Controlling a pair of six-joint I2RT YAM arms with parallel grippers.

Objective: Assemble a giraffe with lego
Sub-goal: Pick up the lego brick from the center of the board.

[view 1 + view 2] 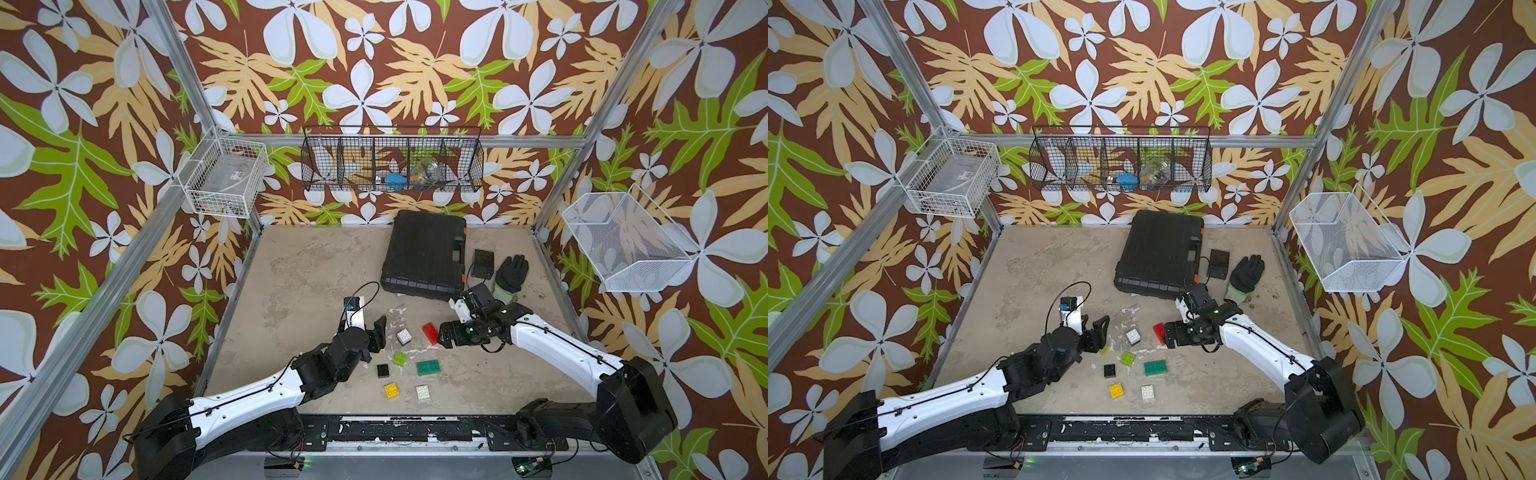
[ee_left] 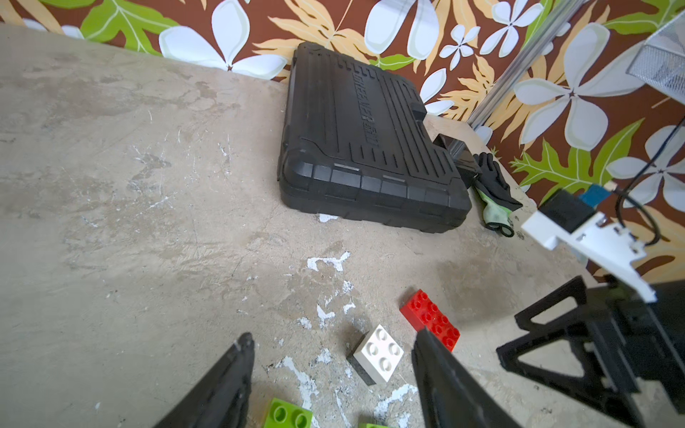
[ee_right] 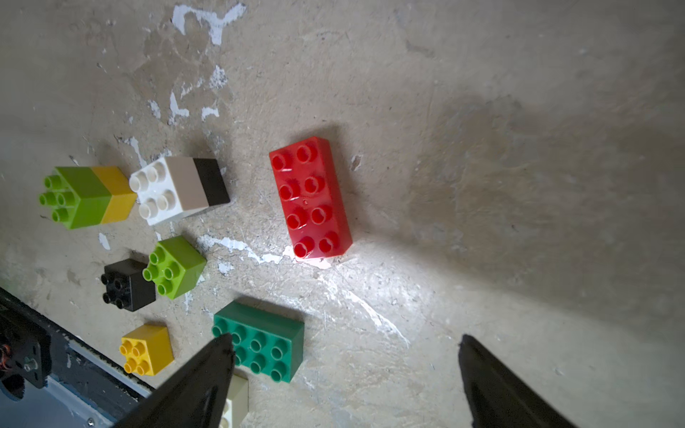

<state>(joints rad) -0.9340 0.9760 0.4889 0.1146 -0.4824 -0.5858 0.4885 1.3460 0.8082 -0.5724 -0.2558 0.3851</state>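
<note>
The left gripper (image 1: 377,332) hangs well above the table in the lower middle of both top views. Its fingers (image 2: 237,374) are partly spread, with nothing in their hold. Just to its right stands the white-on-black stack (image 1: 403,336). The left wrist view shows that stack past the fingertips, nearer one finger but touching neither. A lime-on-yellow stack (image 3: 87,196) stands under this gripper, and they don't touch.

The right gripper (image 1: 444,336) comes in from the right of the frame, its fingers (image 3: 207,370) spread wide and empty. The red brick (image 1: 430,333) lies flat with its studs up, just left of the fingertips. In the right wrist view it sits ahead of the open fingers, clear of both. The white-on-black stack stands between the red brick and the left gripper.

Lower in the frame, a lime brick (image 1: 400,358) and a black brick (image 1: 382,370) sit just beside each other, with the green brick (image 1: 428,367) to their right. One right finger hangs in front of the green brick's corner in the right wrist view. Lower still, near the front rail, lie a yellow brick (image 1: 391,390) and a white brick (image 1: 422,392).

In the upper right of the table lie a black case (image 1: 424,253), a small box (image 1: 483,264) and a glove (image 1: 512,273), well apart from the bricks.
</note>
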